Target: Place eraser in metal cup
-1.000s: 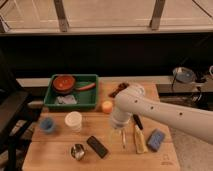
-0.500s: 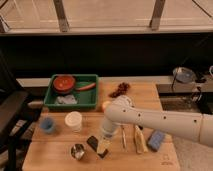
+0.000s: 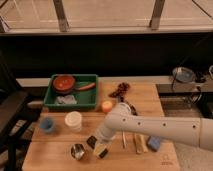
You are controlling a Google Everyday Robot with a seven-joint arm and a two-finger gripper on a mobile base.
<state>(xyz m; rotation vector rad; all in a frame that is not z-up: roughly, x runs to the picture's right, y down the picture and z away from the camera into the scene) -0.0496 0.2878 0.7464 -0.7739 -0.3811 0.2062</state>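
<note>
The black eraser [image 3: 94, 144] lies flat on the wooden table [image 3: 150, 95], just right of the small shiny metal cup [image 3: 77, 150] near the front edge. My gripper [image 3: 101, 147] hangs from the white arm [image 3: 160, 129] that reaches in from the right, and it sits right over the eraser, covering part of it. The cup stands upright a short way left of the gripper.
A white paper cup [image 3: 73, 120] and a small blue cup [image 3: 47, 124] stand at the left. A green tray [image 3: 91, 101] holds a red bowl [image 3: 63, 82]. An orange object [image 3: 107, 106], utensils [image 3: 136, 143] and a blue sponge [image 3: 154, 143] lie to the right.
The arm has swung left and down, bringing my gripper from the table's middle onto the eraser beside the metal cup.
</note>
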